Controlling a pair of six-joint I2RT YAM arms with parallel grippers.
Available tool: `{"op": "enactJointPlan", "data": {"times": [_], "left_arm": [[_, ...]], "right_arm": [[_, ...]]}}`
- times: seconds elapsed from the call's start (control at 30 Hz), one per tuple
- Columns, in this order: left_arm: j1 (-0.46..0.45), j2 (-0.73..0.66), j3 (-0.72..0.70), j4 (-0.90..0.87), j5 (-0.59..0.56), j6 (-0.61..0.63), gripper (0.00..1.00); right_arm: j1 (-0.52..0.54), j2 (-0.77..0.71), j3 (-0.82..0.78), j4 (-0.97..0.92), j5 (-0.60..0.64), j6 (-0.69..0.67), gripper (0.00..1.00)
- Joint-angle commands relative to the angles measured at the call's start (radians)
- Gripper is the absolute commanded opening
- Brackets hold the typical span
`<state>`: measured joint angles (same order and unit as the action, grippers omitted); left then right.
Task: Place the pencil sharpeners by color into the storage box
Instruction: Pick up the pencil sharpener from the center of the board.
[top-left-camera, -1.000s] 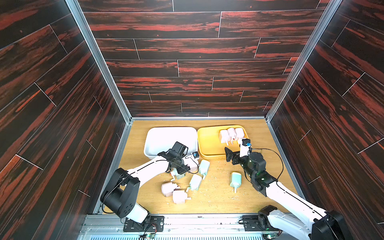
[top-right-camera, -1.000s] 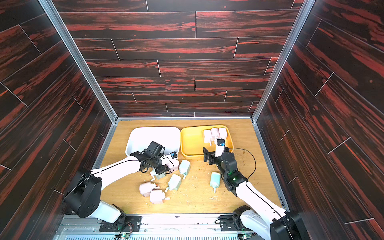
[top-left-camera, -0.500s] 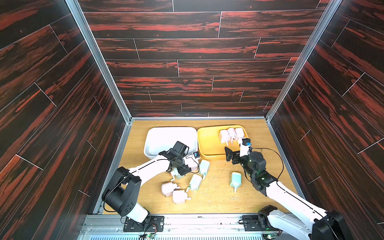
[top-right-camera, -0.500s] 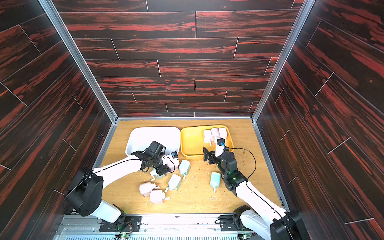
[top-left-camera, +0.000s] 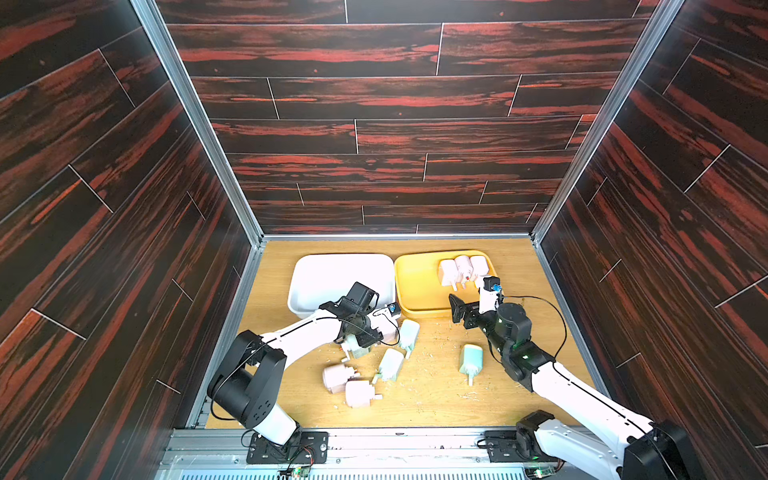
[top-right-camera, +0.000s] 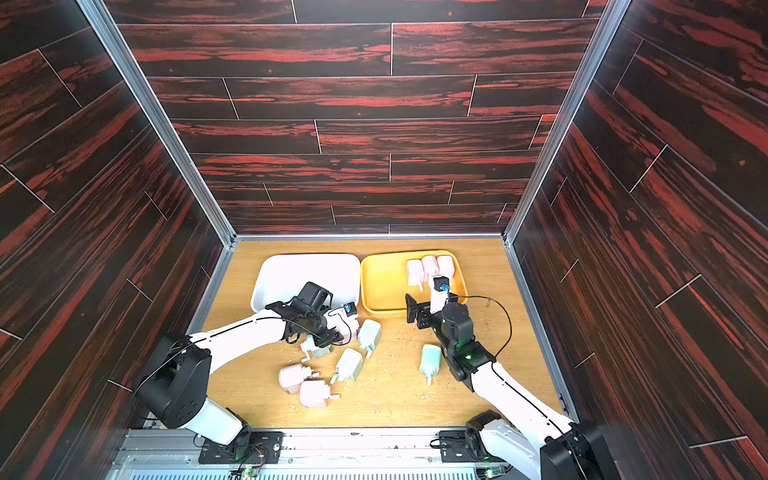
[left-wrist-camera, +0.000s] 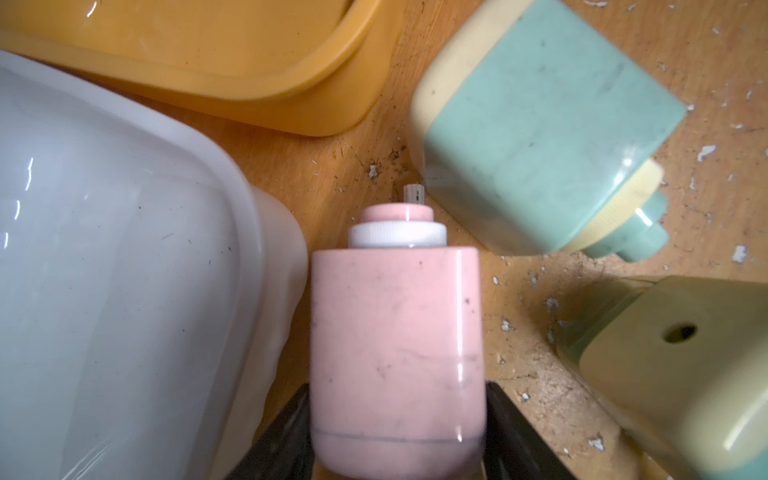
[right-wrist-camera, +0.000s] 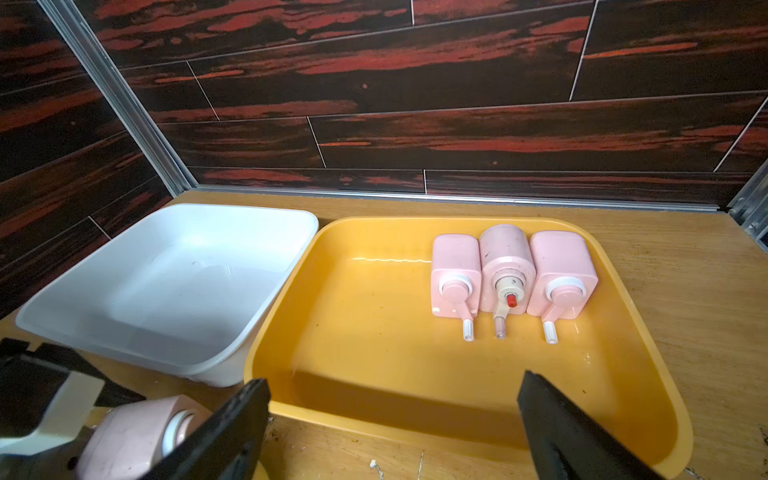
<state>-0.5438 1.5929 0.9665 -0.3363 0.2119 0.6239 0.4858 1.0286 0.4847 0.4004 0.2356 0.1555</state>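
Pale wood, littered with shavings, is the table (top-left-camera: 428, 399) top, hemmed by dark red-streaked plank walls on three sides, so open room lies mostly toward six o'clock in front of the loose sharpeners. At eleven o'clock sits a glossy white tray (top-left-camera: 309, 266); at one o'clock, touching it, a glossy yellow tray (top-left-camera: 405, 291) with three pink sharpeners (right-wrist-camera: 513, 272) lined side by side in its far right corner, cranks pointing back toward the robot. The left gripper (left-wrist-camera: 397, 419) is clamped on a pink sharpener (left-wrist-camera: 397, 345), a rounded block with a white collar, right beside the white tray's near corner; the top views hide that grip under the arm, while the left wrist view shows black fingers (left-wrist-camera: 511, 432) pressed on both flanks. Near it lie mint sharpeners: one (top-left-camera: 408, 334) just past the gripper, one (top-left-camera: 390, 365) lower, one half under the arm (top-left-camera: 356, 349), and one (top-left-camera: 471, 360) alone at five o'clock beside the right arm. Two more pink ones (top-left-camera: 347, 384) lie touching at six o'clock. The right gripper (right-wrist-camera: 392, 424) hangs spread wide and empty at the yellow tray's near rim.
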Motion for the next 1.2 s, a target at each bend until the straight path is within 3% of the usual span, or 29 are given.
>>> {"op": "enactJointPlan", "data": {"times": [0.0,0.23,0.3,0.47,0.77,1.0,1.17], "left_arm": [[-0.004,-0.002,0.021,-0.024,-0.008,0.009,0.51],[0.01,-0.062,0.041,-0.041,-0.035,0.041,0.2],[0.016,-0.084,0.065,-0.087,-0.034,0.065,0.0],[0.03,-0.157,0.094,-0.151,-0.017,0.097,0.0],[0.034,-0.271,0.111,-0.186,0.067,0.146,0.0],[0.035,-0.29,0.144,-0.259,0.177,0.192,0.0],[0.033,-0.3,0.143,-0.203,0.205,0.184,0.0]], "right_arm": [[-0.003,0.013,0.035,-0.011,-0.043,-0.025,0.98],[-0.002,0.079,0.091,0.012,-0.236,-0.152,0.98],[-0.002,0.102,0.101,0.027,-0.313,-0.206,0.97],[0.017,0.113,0.097,0.079,-0.467,-0.399,0.99],[0.02,0.237,0.304,-0.255,-0.741,-0.766,0.96],[0.028,0.297,0.415,-0.417,-0.864,-1.005,0.96],[0.088,0.333,0.485,-0.507,-0.809,-1.055,0.95]]}}
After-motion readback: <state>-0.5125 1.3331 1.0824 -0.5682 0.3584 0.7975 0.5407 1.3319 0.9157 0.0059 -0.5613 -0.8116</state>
